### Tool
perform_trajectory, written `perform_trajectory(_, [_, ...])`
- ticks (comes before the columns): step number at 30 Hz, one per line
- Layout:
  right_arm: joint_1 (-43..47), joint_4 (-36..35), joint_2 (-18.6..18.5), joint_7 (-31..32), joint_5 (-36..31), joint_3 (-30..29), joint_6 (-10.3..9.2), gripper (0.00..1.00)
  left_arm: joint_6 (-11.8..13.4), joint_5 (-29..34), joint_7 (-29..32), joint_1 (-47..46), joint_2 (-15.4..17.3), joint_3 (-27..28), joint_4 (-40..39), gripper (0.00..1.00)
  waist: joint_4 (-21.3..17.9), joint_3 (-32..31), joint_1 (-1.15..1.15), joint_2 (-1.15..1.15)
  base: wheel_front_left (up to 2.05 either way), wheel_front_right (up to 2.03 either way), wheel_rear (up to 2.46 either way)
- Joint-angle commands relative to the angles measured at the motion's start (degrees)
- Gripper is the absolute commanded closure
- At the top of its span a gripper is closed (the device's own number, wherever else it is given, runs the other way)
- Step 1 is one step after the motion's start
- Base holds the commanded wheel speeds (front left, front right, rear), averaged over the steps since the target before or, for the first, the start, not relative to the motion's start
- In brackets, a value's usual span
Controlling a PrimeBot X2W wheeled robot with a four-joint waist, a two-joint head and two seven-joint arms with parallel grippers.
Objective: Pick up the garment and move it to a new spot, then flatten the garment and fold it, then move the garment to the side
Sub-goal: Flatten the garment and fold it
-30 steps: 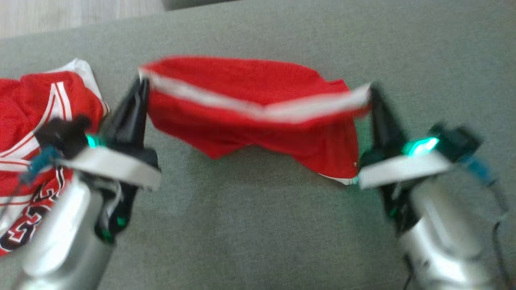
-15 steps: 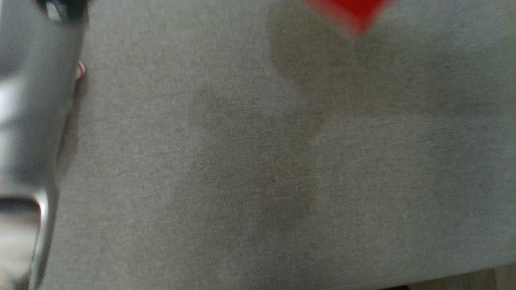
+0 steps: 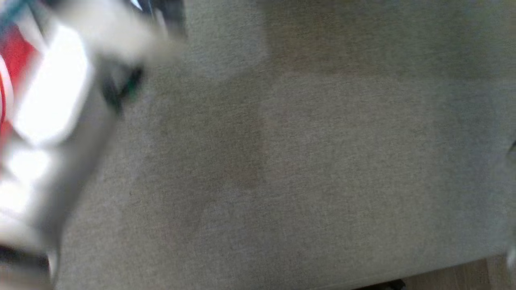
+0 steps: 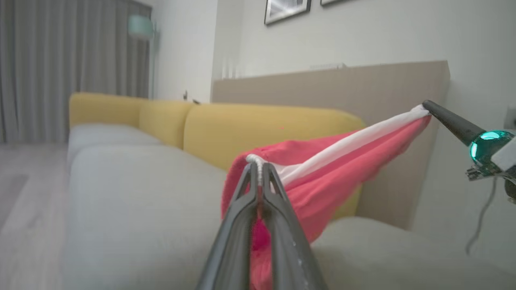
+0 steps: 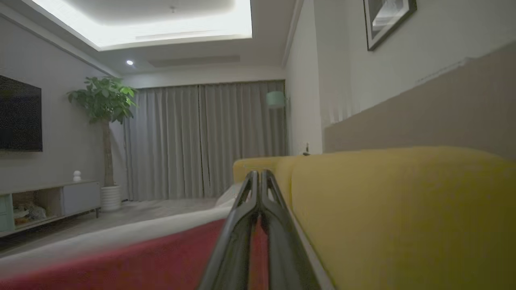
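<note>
The garment [image 4: 322, 177] is red with a white stripe and hangs stretched in the air above the grey seat. In the left wrist view my left gripper [image 4: 258, 169] is shut on one end of the stripe. My right gripper [image 4: 427, 106] pinches the other end at the upper right. In the right wrist view my right gripper [image 5: 258, 177] is shut, with red cloth [image 5: 161, 257] running under and between its fingers. The head view is blurred and shows my pale left forearm [image 3: 52, 100] at the left edge.
The grey sofa seat [image 3: 282, 161] spreads below, with yellow back cushions [image 4: 242, 129] behind it. A second red and white jersey [image 3: 12, 56] peeks out at the far left. A strip of wood floor [image 3: 443, 274] marks the seat's front edge.
The head camera has swung toward the sofa's front edge, so the garment stretched between both grippers has left that view. My left forearm now blurs across the left side.
</note>
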Motion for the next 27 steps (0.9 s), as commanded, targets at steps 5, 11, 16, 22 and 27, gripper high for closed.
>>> perform_trajectory(5, [18.9, -6.8, 3.4, 0.0, 1.2, -3.7, 0.39, 1.00, 0.1, 0.3, -0.6, 16.3, 3.9, -1.8, -5.6, 1.00, -1.4, -4.1, 0.00, 0.00, 0.00, 0.00, 0.00])
perform_trajectory(11, [40.9, -13.9, 6.7, 0.9, 1.3, -7.6, 0.39, 1.00, 2.3, 4.7, -0.6, 36.0, 6.1, -5.6, -8.1, 1.00, -3.1, -8.6, 0.00, 0.00, 0.00, 0.00, 0.00])
perform_trajectory(16, [51.7, -21.2, 7.1, 4.0, 1.6, -12.2, 0.39, 1.00, 4.9, 2.8, 1.2, 45.0, 6.5, -8.0, -11.7, 1.00, -3.8, -10.3, 0.00, 0.00, 0.00, 0.00, 0.00])
perform_trajectory(22, [49.6, -24.8, 6.5, 8.6, 0.3, -13.9, 0.39, 1.00, 6.0, -1.0, 2.6, 44.7, 4.8, -6.2, -18.3, 1.00, -1.9, -9.0, 0.00, 0.00, 0.00, 0.00, 0.00])
perform_trajectory(27, [43.7, -22.2, 5.1, 12.4, -1.1, -10.1, 0.39, 1.00, 5.1, -0.2, 4.5, 39.0, 3.0, -6.4, -18.2, 1.00, 2.0, -7.8, 0.00, 0.00, 0.00, 0.00, 0.00])
